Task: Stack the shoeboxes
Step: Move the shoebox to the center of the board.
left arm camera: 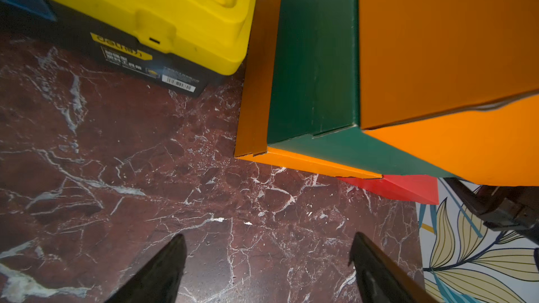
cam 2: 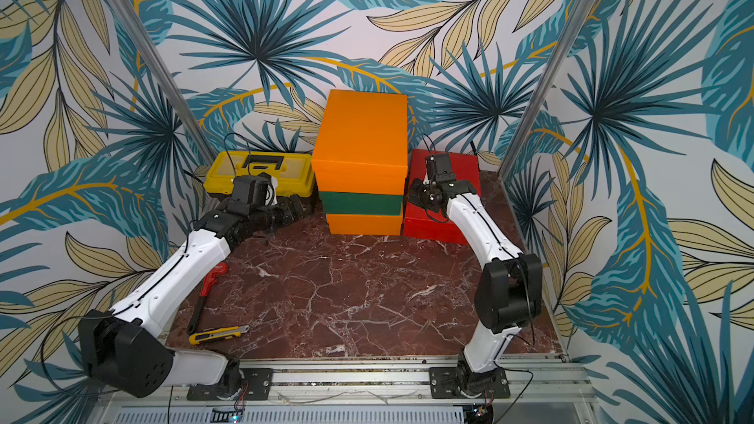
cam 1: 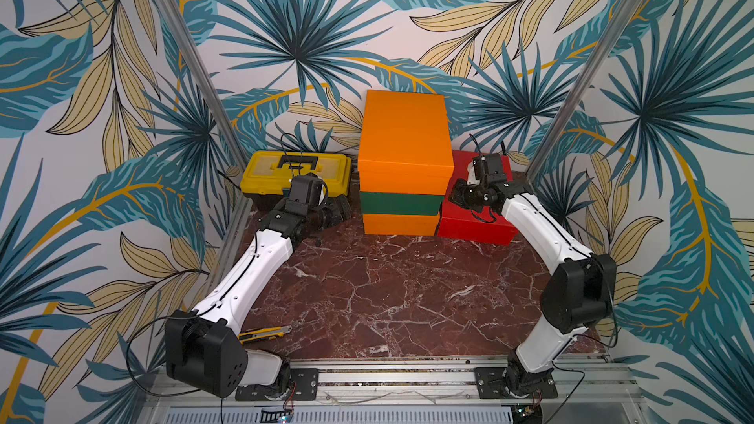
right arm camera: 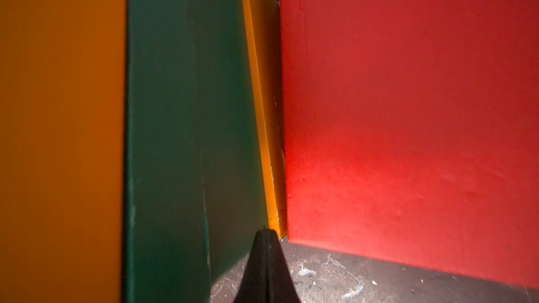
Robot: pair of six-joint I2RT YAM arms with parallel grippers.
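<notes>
Three shoeboxes stand stacked at the back: an orange one (cam 1: pixel 404 132) (cam 2: pixel 361 132) on top, a dark green one (cam 1: pixel 402 203) (left arm camera: pixel 315 53) (right arm camera: pixel 180 112) in the middle, and an orange one (cam 1: pixel 400 224) (left arm camera: pixel 309 163) at the bottom. A red shoebox (cam 1: pixel 473 230) (cam 2: pixel 432 228) (right arm camera: pixel 408 97) sits on the table right of the stack. My left gripper (cam 1: pixel 342 208) (left arm camera: pixel 269 236) is open and empty, just left of the stack. My right gripper (cam 1: pixel 455 195) (right arm camera: pixel 265 230) is shut on nothing, its tip beside the stack's right side at about mid-height, above the red box.
A yellow-and-black toolbox (cam 1: pixel 293 173) (left arm camera: pixel 163 18) stands left of the stack, behind my left wrist. A yellow utility knife (cam 1: pixel 265 333) (cam 2: pixel 218 334) and a red pipe wrench (cam 2: pixel 208 291) lie near the front left. Patterned walls close in three sides of the marble table (cam 1: pixel 408 287).
</notes>
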